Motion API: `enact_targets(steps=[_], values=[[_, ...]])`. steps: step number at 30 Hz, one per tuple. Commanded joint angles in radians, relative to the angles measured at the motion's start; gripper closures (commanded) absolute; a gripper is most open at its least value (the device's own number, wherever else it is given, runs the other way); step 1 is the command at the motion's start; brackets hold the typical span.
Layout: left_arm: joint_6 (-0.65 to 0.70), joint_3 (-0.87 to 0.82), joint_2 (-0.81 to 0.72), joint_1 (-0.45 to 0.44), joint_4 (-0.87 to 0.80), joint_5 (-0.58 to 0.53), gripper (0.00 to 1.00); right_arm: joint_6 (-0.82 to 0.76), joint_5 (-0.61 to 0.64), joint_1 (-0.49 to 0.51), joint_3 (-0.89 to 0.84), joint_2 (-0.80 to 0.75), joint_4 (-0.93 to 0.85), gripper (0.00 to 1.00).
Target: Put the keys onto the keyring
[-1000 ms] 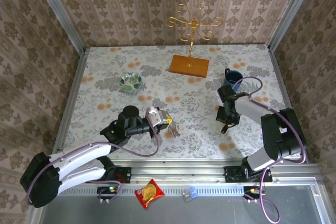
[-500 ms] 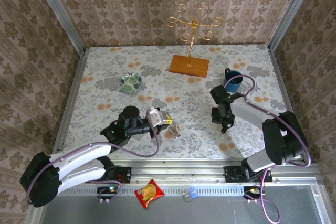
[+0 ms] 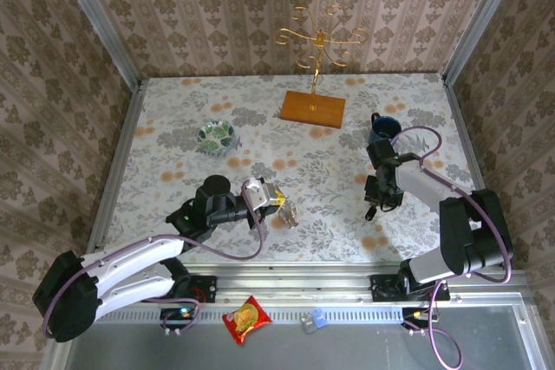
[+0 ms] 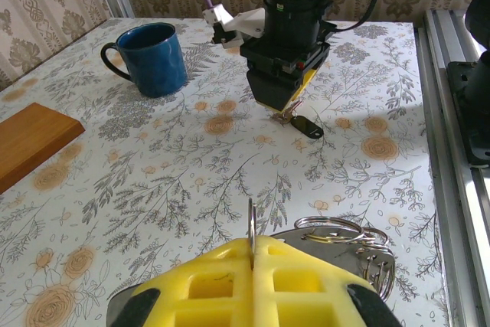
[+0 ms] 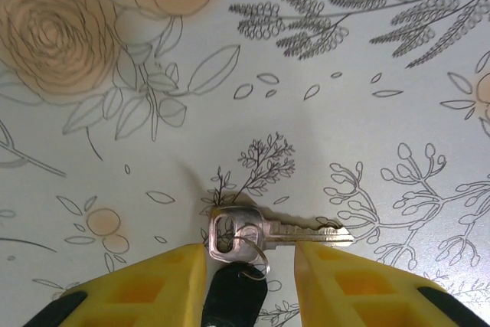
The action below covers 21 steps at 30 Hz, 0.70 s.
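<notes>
Left of the blue mug [image 3: 382, 128] and nearer the arm bases, the left pincer [image 3: 276, 202] has not shifted from a second ago. Seen from its own wrist, the left pincer [image 4: 253, 249] has its yellow fingers pressed together on a thin wire loop that stands upright out of the seam. This loop belongs to the keyring [image 4: 337, 229], whose other metal loops lie bunched just right of the fingers. From above, the keyring [image 3: 289, 214] is a small silvery tangle at the fingertips.

The right arm has moved. Half a second ago its wrist had swung left, away from the mug; now the right pincer [image 3: 376, 199] is back almost straight below the mug, toward the bases. The small dark key [image 3: 371, 211] under it lies where it lay before.

In the right wrist view the right pincer [image 5: 251, 254] is part-way open. Its two yellow fingers stand apart over the flowered table [image 5: 344, 74]. The silver key [image 5: 283, 230] lies flat across the gap between them — its blade points toward the right-hand finger, and its small loop and black tag sit close against the left-hand one.
</notes>
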Motion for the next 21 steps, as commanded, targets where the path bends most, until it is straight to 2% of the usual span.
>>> enact_targets(steps=[1, 9, 21], values=[[0.012, 0.034, 0.007, -0.01, 0.04, 0.012, 1.0, -0.023, -0.017, -0.001, -0.025, -0.004, -0.004, 0.62], [0.014, 0.037, 0.021, -0.017, 0.048, 0.005, 1.0, -0.022, -0.041, -0.002, -0.039, 0.0, 0.01, 0.64], [0.015, 0.04, 0.019, -0.021, 0.044, 0.002, 1.0, -0.031, -0.068, -0.002, -0.045, 0.012, 0.034, 0.77]])
